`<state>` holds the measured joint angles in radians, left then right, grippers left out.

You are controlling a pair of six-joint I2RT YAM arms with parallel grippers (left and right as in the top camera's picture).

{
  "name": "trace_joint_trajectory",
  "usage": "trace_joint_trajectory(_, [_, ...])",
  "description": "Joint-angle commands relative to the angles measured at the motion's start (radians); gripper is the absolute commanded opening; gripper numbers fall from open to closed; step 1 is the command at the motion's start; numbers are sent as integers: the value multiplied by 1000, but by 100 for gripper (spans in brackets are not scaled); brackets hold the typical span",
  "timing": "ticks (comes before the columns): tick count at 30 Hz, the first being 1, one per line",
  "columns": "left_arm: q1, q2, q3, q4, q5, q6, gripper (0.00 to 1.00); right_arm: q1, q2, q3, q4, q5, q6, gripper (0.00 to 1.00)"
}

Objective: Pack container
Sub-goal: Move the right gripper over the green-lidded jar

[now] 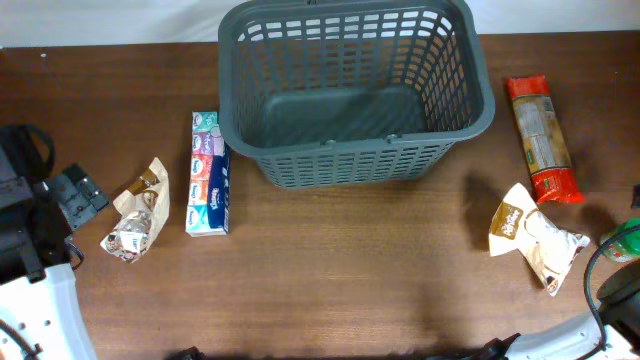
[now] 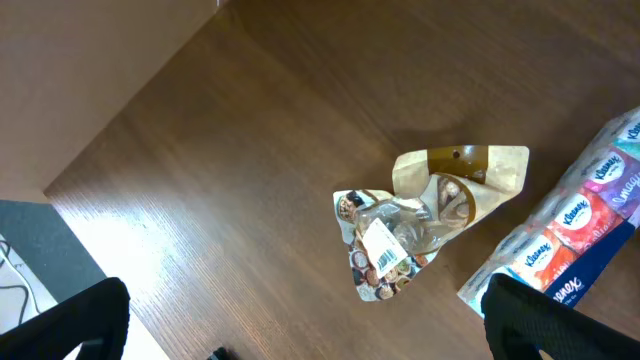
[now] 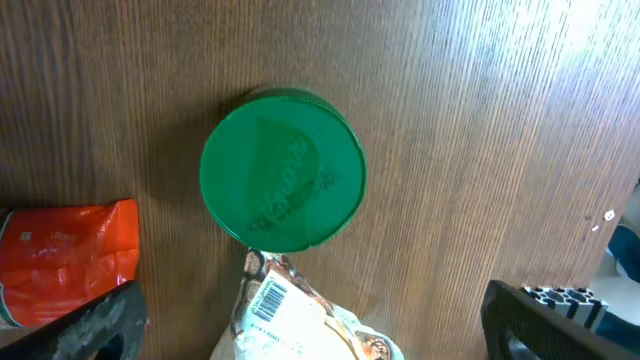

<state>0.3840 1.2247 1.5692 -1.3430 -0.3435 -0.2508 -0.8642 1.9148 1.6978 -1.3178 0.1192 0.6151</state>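
The tissue multipack (image 2: 570,230) is showing the brand name "Kleenex" in blue letters on white ovals on several of its coloured packets. The clear snack bag (image 2: 420,225) is carrying a white barcode sticker, but its digits are too small to read. The green lid (image 3: 283,170) is bearing raised lettering that is staying illegible. The second bag (image 3: 290,315) is showing a barcode label, also unreadable.

Dark grey slotted container (image 1: 355,95) stands upright and empty at the table's far middle.
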Motion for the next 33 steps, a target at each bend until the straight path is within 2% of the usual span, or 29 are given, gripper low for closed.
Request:
trace_joint_trajectory(1, [6,-13,16,2,8,2,99,-13,7,-8,18,15,-24,99])
trace_joint_trajectory(4, [6,-13,16,3,8,2,99,-13,7,-9,40,-7,-77,99])
trace_joint_trajectory(19, [6,-13,16,3,8,2,99,-14,88,-13,65,-3,-108,99])
trace_joint_trajectory(33, [6,-13,16,3,8,2,99,-18,91,-45,105,-3,-167,99])
